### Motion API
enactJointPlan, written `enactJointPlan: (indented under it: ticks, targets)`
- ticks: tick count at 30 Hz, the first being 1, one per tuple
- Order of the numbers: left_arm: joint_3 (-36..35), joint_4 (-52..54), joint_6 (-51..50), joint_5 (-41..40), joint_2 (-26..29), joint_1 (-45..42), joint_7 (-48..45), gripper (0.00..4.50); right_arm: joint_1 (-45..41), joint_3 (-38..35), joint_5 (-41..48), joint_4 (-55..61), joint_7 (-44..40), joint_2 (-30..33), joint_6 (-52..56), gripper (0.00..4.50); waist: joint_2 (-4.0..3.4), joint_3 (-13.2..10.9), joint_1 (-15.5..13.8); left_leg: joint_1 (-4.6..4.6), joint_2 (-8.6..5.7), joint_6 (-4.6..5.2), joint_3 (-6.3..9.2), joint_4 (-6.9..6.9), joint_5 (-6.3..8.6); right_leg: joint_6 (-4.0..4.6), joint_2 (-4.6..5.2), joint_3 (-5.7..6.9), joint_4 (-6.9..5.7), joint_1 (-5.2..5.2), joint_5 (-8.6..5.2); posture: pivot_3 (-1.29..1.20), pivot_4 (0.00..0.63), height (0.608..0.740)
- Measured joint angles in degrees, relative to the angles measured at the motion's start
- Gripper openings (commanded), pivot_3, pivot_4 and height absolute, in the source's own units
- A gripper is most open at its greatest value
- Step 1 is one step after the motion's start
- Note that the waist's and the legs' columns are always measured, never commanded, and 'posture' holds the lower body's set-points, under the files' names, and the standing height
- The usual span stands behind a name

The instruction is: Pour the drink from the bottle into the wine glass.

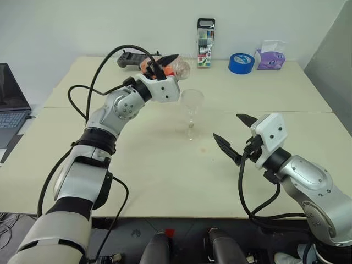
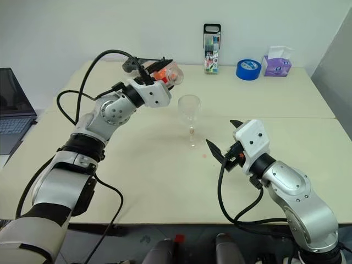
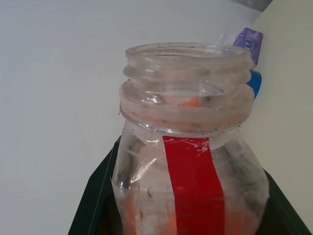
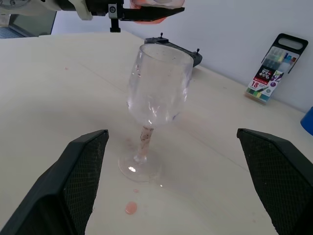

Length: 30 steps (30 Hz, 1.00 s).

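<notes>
A marker case [image 1: 205, 43], blue tape roll [image 1: 241, 62] and purple tissue box [image 1: 269, 57] line the table's [image 1: 165, 176] far edge. The left gripper [image 1: 165, 67] pinches the uncapped clear plastic bottle [image 1: 175, 68], tipped sideways above the upright wine glass [image 1: 192, 113]. The right gripper [image 1: 235, 135] hangs spread wide just beside the glass, holding nothing. Small orange drops [image 4: 130, 208] dot the tabletop by its foot
</notes>
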<state>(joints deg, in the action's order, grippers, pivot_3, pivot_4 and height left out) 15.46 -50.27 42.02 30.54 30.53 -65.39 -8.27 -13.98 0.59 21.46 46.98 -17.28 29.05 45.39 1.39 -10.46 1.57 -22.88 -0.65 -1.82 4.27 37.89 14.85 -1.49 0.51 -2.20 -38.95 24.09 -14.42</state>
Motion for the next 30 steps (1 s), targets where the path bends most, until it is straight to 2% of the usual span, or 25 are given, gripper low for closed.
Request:
enactJointPlan:
  ticks: [14,30]
  targets:
    - [6.38,-5.88,6.1,10.26,2.25,-4.09,6.96,1.72,-0.28,0.0,-0.11,-1.31,-0.28,0.09,-0.08,4.5,0.0,0.0,0.04,-0.01,0.0,0.0,-0.01,0.02,0.0,0.0,0.0,0.01,-0.01,0.0,0.0,0.0,0.15,0.74]
    - [11.19,-10.63,5.94,16.04,2.81,-7.6,14.36,1.71,-2.4,0.0,-0.16,-2.18,-1.44,1.57,-0.07,4.5,0.0,0.0,0.06,-0.01,0.0,0.0,-0.02,0.03,0.0,0.0,0.0,0.01,-0.02,0.01,0.0,0.0,0.15,0.74]
